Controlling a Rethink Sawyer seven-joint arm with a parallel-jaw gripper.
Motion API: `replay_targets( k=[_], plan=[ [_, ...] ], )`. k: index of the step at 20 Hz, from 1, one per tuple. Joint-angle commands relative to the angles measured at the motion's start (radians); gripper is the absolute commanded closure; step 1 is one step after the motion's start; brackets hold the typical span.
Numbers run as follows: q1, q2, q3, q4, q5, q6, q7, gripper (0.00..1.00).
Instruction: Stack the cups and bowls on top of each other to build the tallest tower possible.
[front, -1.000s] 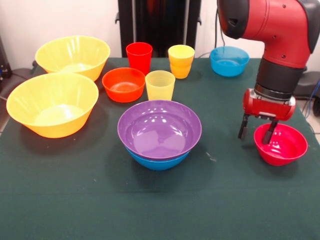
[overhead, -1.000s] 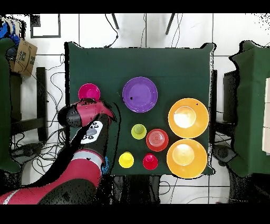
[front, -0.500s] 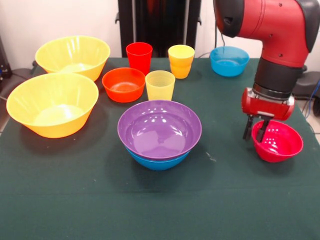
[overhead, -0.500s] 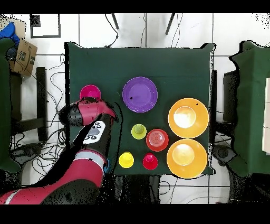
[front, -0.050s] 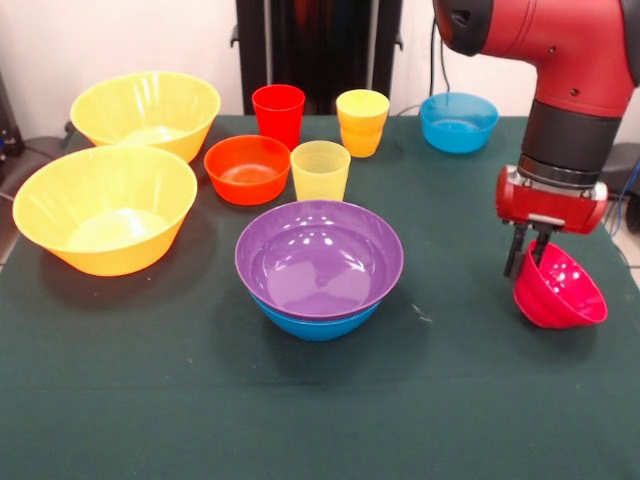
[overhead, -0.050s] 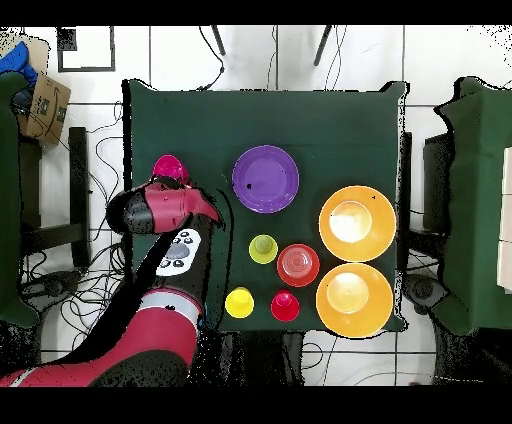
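Pink-red bowl (front, -0.050s: 560, 292) is pinched by its rim in my hand (front, -0.050s: 527, 262), tilted just under it, its base still touching the bench (front, -0.050s: 200, 400). Purple-on-blue tower (front, -0.050s: 319, 266) sits at mid-table.

You have a wide glossy purple plastic bowl (front, -0.050s: 319, 257) nested upright in a blue bowl (front, -0.050s: 318, 322) at mid-table. Two large yellow-orange bowls (front, -0.050s: 104, 208) (front, -0.050s: 146, 111) sit upright, just beside each other. The orange-red bowl (front, -0.050s: 247, 168) stands beside the red tumbler (front, -0.050s: 278, 114) and the pale yellow translucent cup (front, -0.050s: 320, 170). Two orange-yellow cups (front, -0.050s: 362, 122) are stacked. A light-blue bowl (front, -0.050s: 458, 121) stands well apart. The small pink-red bowl (front, -0.050s: 560, 290) sits tilted, its rim pinched in the end effector (front, -0.050s: 527, 252).
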Motion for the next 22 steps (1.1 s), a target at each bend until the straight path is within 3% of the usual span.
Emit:
replay_targets(
  k=[1, 4, 11, 17, 22],
  plan=[
    [-0.021, 0.020, 0.094, 0.043, 0.028, 0.118, 0.129, 1.00],
    [-0.026, -0.013, 0.085, 0.038, 0.024, 0.166, 0.104, 1.00],
    [-0.064, -0.061, 0.100, 0.062, -0.012, 0.136, 0.056, 1.00],
    [-0.141, -0.234, 0.110, 0.113, -0.036, 0.310, -0.054, 1.00],
    [-0.216, -0.320, 0.144, 0.067, -0.046, 0.492, -0.141, 1.00]
  ],
)
